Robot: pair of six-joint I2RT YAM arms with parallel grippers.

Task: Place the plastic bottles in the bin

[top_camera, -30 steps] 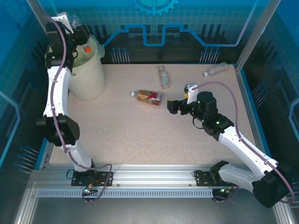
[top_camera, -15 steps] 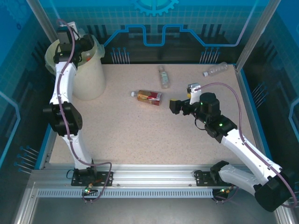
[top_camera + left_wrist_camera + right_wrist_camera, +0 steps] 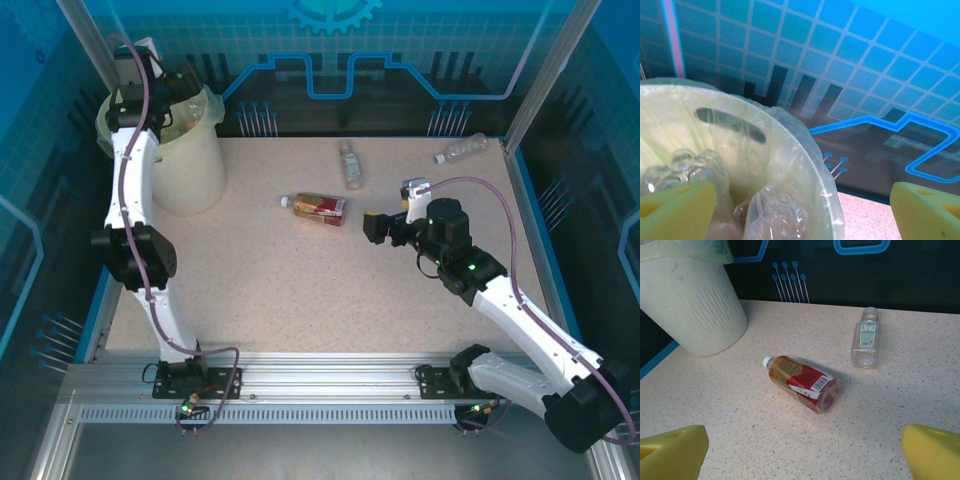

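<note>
bin: tall round cream-white plastic bucket (image 3: pixel 195 160) with a pale green liner, far left corner of the bench (image 3: pixel 300 290), crumpled clear bottles (image 3: pixel 775 215) sitting inside
left gripper (image 3: pixel 800 210): over the bin's mouth, yellow pads spread wide, holding nothing
right gripper (image 3: pixel 800 450): held high, right of mid-bench, jaws wide too, empty
red-label bottle (image 3: pixel 802 382): clear plastic, white cap, lying on its side mid-bench, just bare speckled top between it and the right gripper
small clear bottle (image 3: pixel 866 337): lying further back near the far edge
third clear bottle (image 3: pixel 462 149): far right corner
</note>
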